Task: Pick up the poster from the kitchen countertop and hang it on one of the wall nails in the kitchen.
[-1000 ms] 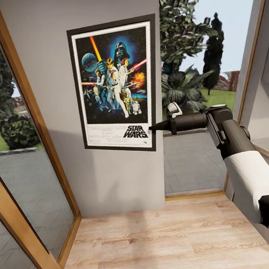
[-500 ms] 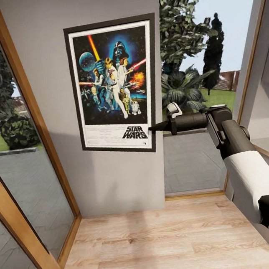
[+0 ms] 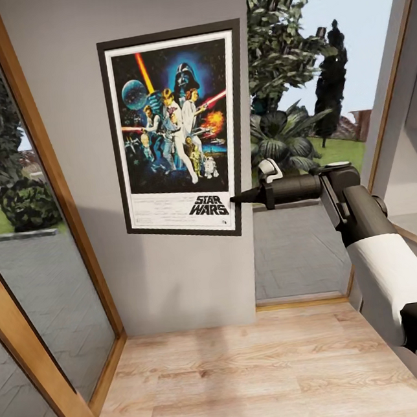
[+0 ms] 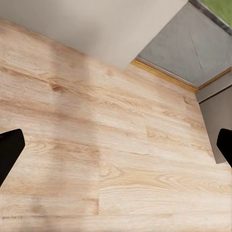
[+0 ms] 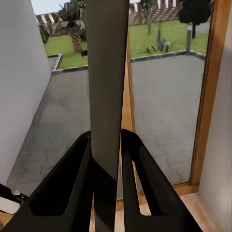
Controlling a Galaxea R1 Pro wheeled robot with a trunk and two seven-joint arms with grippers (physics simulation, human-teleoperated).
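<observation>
The poster (image 3: 176, 134), black-framed with dark blue artwork and a "STAR WARS" logo, stands upright against the grey wall panel (image 3: 178, 277) in the head view. My right gripper (image 3: 236, 198) is shut on the poster's lower right edge, with the arm reaching in from the right. In the right wrist view the poster (image 5: 106, 72) shows edge-on as a dark strip between the fingers (image 5: 79, 164). My left gripper (image 4: 116, 147) is open over the wooden floor (image 4: 121, 125), with nothing between its fingers (image 4: 8, 152). The kitchen countertop is out of view, and a wall nail is hidden.
Tall glass panes in wooden frames (image 3: 39, 157) flank the grey wall panel on both sides, with garden plants and paving outside. Light wood flooring (image 3: 255, 372) runs from the wall toward me. Another wood-framed pane (image 3: 392, 81) stands close to my right arm.
The poster's left edge has swung a little further left, so it faces me more squarely. My right arm has barely moved.
</observation>
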